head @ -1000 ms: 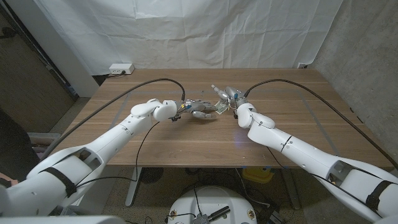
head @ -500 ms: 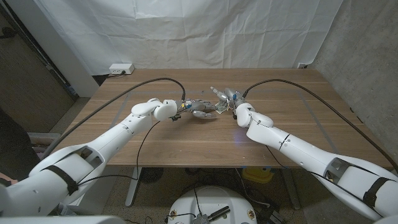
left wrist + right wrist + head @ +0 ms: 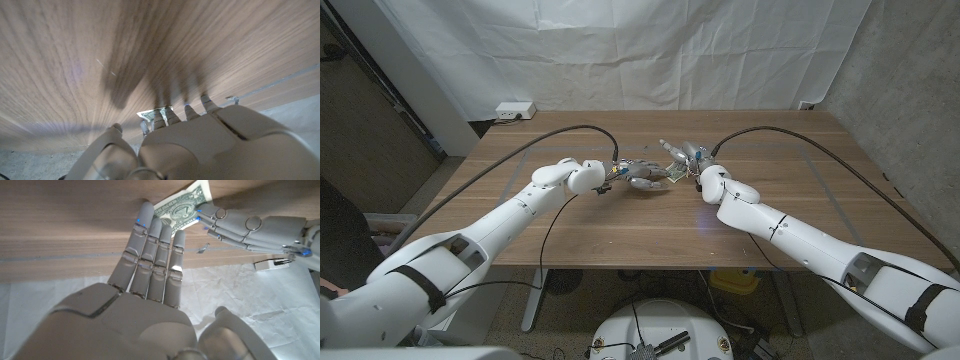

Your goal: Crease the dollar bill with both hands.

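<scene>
I have both hands on the dollar bill [image 3: 181, 208] at frame centre. Right hand [image 3: 150, 255] fingers lie extended, pressing it; left hand [image 3: 240, 225] fingertips also touch it, grip undeterminable. Judged step: pressing the crease. Next: firm downward sweep.

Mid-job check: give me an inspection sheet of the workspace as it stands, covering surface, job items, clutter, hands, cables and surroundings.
Surface: wooden table, bare wood around the work.
Job items: dollar bill lies on the table between the two hands, partly covered by fingers.
Clutter: nothing seen on the table.
Hands: left hand reaches the bill from one side, fingertips on it; right hand has its fingers straight and together, tips at the bill's edge. Neither plainly grips it.
Cables: a dark cable arcs over the table to the left wrist, another to the right.
Surroundings: white sheet behind; white box beyond the far left corner.
</scene>
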You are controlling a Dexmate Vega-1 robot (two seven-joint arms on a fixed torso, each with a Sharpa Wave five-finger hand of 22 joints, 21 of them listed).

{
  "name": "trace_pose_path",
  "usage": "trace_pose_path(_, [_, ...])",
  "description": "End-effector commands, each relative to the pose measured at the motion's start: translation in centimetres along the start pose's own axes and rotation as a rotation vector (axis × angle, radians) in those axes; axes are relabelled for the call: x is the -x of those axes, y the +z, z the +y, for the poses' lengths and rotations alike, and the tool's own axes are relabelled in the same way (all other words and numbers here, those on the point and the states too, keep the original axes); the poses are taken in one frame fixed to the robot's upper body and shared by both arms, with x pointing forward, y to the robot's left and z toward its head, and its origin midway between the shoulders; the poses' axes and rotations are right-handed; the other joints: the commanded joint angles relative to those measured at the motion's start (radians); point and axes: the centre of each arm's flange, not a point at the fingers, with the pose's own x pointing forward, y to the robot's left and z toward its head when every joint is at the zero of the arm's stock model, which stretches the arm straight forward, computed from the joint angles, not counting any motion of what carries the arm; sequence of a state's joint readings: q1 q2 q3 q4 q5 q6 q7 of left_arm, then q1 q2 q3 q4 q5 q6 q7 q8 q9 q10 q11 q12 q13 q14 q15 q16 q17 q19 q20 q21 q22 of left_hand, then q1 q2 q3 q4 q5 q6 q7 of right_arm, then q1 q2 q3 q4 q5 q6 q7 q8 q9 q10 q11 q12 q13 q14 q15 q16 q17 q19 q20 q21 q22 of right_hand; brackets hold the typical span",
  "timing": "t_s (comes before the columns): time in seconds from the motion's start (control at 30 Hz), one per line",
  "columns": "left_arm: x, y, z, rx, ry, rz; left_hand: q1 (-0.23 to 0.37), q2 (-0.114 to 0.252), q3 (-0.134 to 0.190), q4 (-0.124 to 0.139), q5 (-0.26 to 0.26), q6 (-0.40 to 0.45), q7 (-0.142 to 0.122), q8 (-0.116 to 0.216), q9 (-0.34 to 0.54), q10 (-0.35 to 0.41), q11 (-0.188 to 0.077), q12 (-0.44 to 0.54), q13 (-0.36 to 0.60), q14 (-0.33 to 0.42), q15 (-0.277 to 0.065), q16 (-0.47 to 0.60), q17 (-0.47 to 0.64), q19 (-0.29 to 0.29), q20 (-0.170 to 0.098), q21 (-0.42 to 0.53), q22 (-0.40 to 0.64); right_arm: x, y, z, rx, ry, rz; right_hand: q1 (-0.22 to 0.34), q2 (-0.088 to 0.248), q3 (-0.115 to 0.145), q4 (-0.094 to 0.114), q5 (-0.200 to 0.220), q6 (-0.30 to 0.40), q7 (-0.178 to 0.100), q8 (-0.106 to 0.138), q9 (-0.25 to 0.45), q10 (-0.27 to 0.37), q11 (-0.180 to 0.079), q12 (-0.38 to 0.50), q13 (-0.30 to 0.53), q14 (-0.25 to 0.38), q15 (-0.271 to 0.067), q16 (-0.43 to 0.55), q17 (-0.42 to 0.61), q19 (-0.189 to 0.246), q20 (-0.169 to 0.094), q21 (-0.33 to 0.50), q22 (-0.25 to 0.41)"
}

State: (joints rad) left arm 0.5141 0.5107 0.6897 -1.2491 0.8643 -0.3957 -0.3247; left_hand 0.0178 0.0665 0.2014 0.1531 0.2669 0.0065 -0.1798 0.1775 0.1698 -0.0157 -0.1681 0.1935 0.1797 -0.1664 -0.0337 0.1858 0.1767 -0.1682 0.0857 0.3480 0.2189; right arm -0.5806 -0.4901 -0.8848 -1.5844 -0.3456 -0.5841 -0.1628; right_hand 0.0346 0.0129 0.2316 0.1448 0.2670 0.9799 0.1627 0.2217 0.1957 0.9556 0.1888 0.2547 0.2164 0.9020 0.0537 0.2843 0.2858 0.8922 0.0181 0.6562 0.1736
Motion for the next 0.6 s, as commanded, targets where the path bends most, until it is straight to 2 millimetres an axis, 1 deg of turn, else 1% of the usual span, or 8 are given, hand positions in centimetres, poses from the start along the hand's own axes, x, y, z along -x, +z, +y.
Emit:
trace_pose_path(0.03, [0.4, 0.2, 0.0, -0.002, 0.013, 0.001, 0.004, 0.002, -0.003, 0.002, 0.010, -0.005, -0.003, 0.005, 0.006, -0.003, -0.001, 0.007, 0.005, -0.004, -0.054, -0.002, 0.001, -0.185, -0.004, 0.002, -0.001, 1.1, 0.4, -1.1, -0.016, -0.055, -0.028, -0.006, 0.000, -0.006, 0.002, 0.005, -0.007, 0.001, -0.005, 0.000, -0.009, -0.001, -0.006, 0.002, -0.005, 0.003, -0.002, 0.002, -0.006, -0.002, -0.002, 0.006])
trace_pose_path(0.07, [0.4, 0.2, 0.0, -0.002, 0.014, 0.002, 0.004, 0.002, -0.004, 0.002, 0.010, -0.005, -0.003, 0.006, 0.006, -0.003, -0.001, 0.007, 0.005, -0.004, -0.054, -0.001, 0.001, -0.172, -0.005, 0.007, -0.001, 1.2, 0.5, -1.2, -0.017, -0.063, -0.034, -0.006, 0.001, -0.006, 0.002, 0.006, -0.007, 0.001, -0.005, 0.000, -0.010, -0.001, -0.007, 0.002, -0.007, 0.001, -0.002, 0.002, -0.006, -0.002, -0.002, 0.006])
trace_pose_path(0.33, [0.7, 0.3, 0.1, 0.000, 0.031, 0.004, 0.005, 0.003, -0.006, 0.001, 0.010, -0.004, -0.001, 0.007, 0.006, -0.002, 0.000, 0.008, 0.005, -0.003, -0.053, -0.001, 0.001, -0.172, -0.004, 0.008, -0.001, 2.3, 0.8, -1.9, -0.095, -0.125, -0.079, -0.004, 0.003, -0.007, 0.001, 0.007, -0.009, 0.002, -0.007, 0.000, -0.013, 0.002, -0.009, 0.003, -0.010, 0.003, -0.003, 0.002, -0.008, -0.001, -0.006, 0.006])
trace_pose_path(0.5, [0.9, 0.3, 0.2, 0.016, 0.053, 0.004, 0.005, 0.004, -0.007, 0.001, 0.011, -0.003, -0.001, 0.007, 0.006, -0.001, 0.001, 0.008, 0.005, -0.001, -0.055, -0.001, 0.001, -0.167, -0.006, 0.010, -0.001, 2.8, 0.5, -2.2, -0.174, -0.159, -0.111, 0.000, 0.006, -0.007, -0.002, 0.009, -0.018, -0.003, -0.011, 0.000, -0.021, 0.001, -0.013, 0.005, -0.026, 0.009, -0.010, 0.002, -0.017, 0.005, -0.013, 0.006])
trace_pose_path(0.53, [0.9, 0.3, 0.3, 0.019, 0.059, 0.004, 0.006, 0.005, -0.007, 0.001, 0.011, -0.002, -0.001, 0.008, 0.006, -0.001, 0.001, 0.008, 0.005, 0.000, -0.056, 0.000, 0.001, -0.173, -0.004, 0.008, -0.002, 2.9, 0.5, -2.2, -0.185, -0.168, -0.113, 0.002, 0.007, -0.006, -0.003, 0.009, -0.024, -0.005, -0.014, 0.001, -0.024, -0.002, -0.015, 0.004, -0.025, 0.008, -0.010, 0.002, -0.018, 0.005, -0.015, 0.006])
trace_pose_path(0.6, [1.1, 0.2, 0.4, 0.026, 0.077, 0.004, 0.007, 0.006, -0.007, 0.000, 0.011, -0.001, 0.000, 0.008, 0.006, 0.001, 0.005, 0.009, 0.005, 0.002, -0.055, 0.000, 0.001, -0.167, -0.003, 0.010, -0.002, 3.0, 0.3, -2.3, -0.211, -0.181, -0.118, 0.003, 0.008, -0.006, -0.004, 0.010, -0.027, -0.007, -0.015, 0.001, -0.027, 0.000, -0.016, 0.005, -0.026, 0.005, -0.010, 0.002, -0.018, 0.005, -0.016, 0.006])
